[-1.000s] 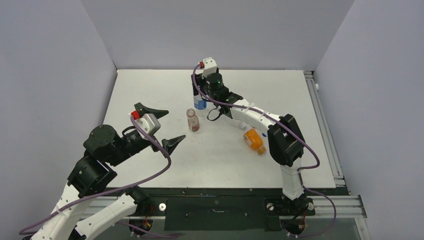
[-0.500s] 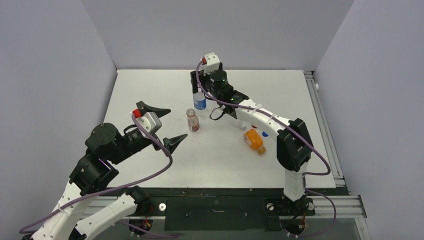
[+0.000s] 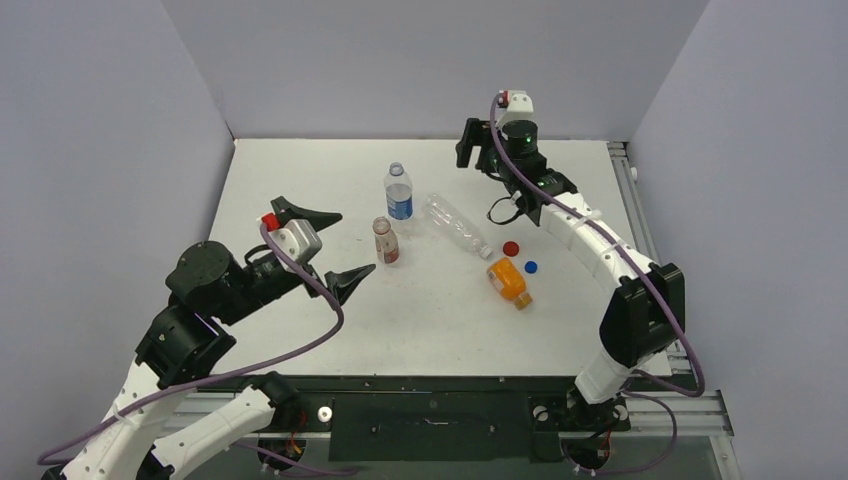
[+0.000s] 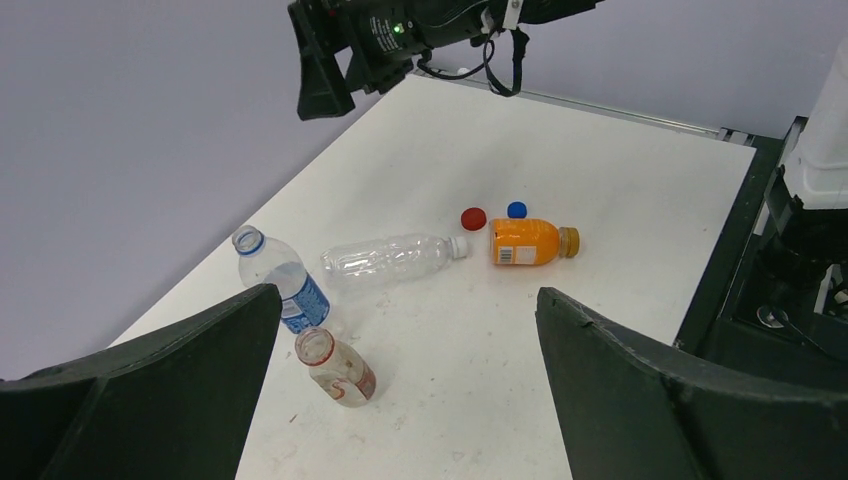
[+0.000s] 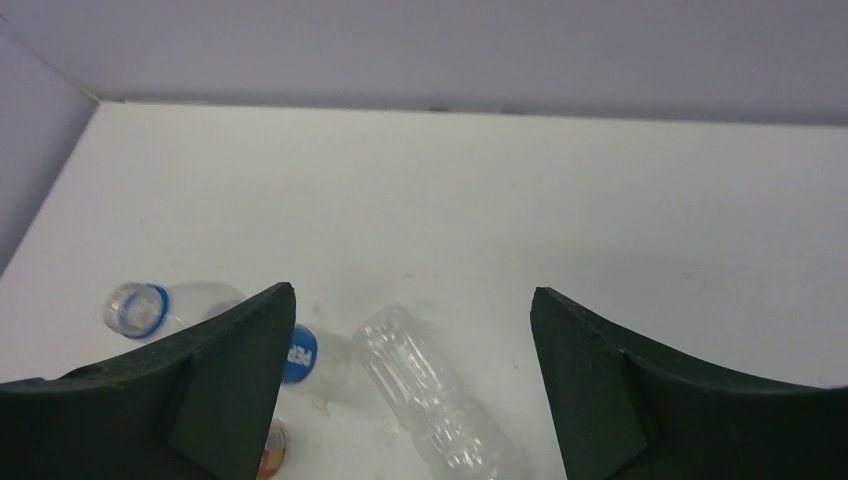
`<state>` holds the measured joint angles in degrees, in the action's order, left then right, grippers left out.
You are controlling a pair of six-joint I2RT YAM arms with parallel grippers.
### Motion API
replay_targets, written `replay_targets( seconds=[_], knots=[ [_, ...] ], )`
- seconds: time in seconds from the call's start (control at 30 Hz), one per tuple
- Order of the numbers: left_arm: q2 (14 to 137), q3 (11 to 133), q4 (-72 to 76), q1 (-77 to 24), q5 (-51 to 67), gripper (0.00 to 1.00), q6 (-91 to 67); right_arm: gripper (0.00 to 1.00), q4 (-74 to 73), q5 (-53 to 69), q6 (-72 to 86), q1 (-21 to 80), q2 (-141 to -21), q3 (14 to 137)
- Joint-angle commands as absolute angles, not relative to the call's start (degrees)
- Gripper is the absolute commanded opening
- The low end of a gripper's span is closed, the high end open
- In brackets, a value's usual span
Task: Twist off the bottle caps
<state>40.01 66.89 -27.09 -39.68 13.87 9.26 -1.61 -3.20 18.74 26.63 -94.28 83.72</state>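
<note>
The Pepsi bottle [image 3: 398,192] and the short reddish-label bottle [image 3: 385,240] stand uncapped mid-table. The clear unlabelled bottle [image 3: 455,225] lies on its side with its white cap [image 3: 487,253] on. The orange bottle [image 3: 509,281] lies with its orange cap [image 3: 524,301] on. The red cap [image 3: 511,248] and blue cap [image 3: 530,267] lie loose beside it. My left gripper [image 3: 350,243] is open and empty, raised left of the short bottle [image 4: 335,365]. My right gripper [image 3: 472,148] is open and empty, high over the back of the table, above the clear bottle [image 5: 430,390].
Grey walls close the table at the left, back and right. A metal rail [image 3: 650,260] runs along the right edge. The arm bases and a black frame [image 3: 430,410] sit at the near edge.
My right gripper has left the top of the Pepsi bottle and swung back and to the right, uncovering the clear bottle and the loose caps. The left arm has barely moved.
</note>
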Motion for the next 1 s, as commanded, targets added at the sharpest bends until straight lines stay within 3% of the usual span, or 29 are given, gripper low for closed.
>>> replay_targets(
  seconds=[0.0, 0.3, 0.97],
  knots=[
    [41.5, 70.5, -26.9, -39.5, 16.5, 0.97, 9.6, 0.83, -19.0, 4.4, 21.5, 24.6, -97.1, 82.3],
    [45.8, 74.7, -29.9, -39.6, 21.0, 0.97, 11.9, 0.84, -18.8, 6.0, 20.6, 24.8, -99.9, 72.1],
    [48.4, 77.4, -31.8, -39.6, 24.8, 0.97, 14.3, 0.85, -15.9, 4.1, 19.6, 28.6, -111.8, 75.3]
  ],
)
